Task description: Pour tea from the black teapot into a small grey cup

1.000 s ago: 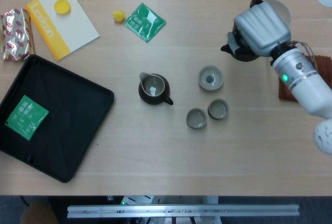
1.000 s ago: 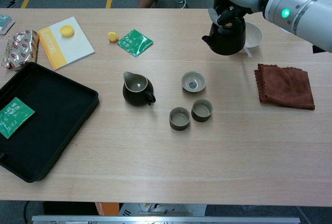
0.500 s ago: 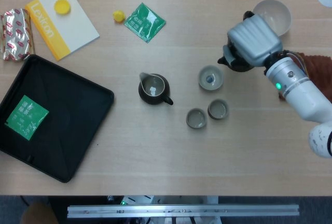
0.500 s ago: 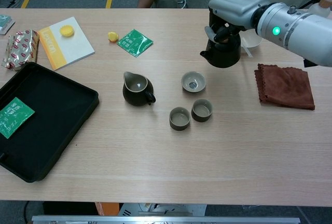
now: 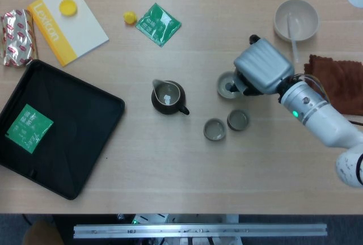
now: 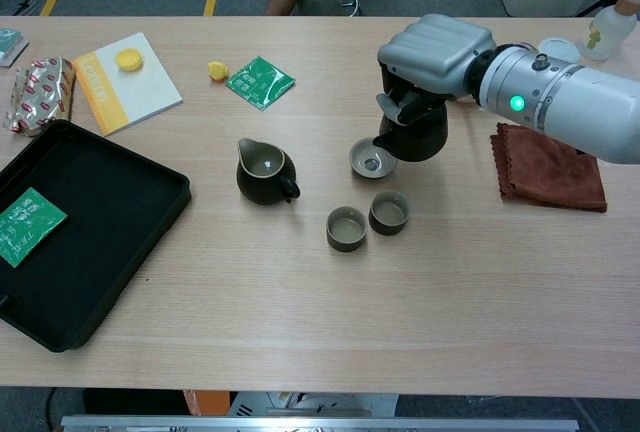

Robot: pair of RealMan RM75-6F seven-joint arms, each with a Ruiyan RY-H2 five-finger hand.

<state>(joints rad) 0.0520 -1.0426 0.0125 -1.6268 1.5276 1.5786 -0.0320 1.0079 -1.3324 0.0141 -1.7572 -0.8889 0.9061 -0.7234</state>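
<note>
The right hand (image 6: pixel 432 52) grips the round black teapot (image 6: pixel 412 132) (spout low, leftward) right above the wide grey ceramic cup (image 6: pixel 371 159); two small grey cups (image 6: pixel 346 228) wait just below.

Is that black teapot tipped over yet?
Slightly tipped: the right hand holds the teapot, spout lowered at the cup.

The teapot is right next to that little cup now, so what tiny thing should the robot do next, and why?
Probably tip the black teapot a bit more. The right robot hand holds it with the spout at the rim of the small grey cup, and no tea shows pouring yet, so a slow tilt should start the flow.
</note>
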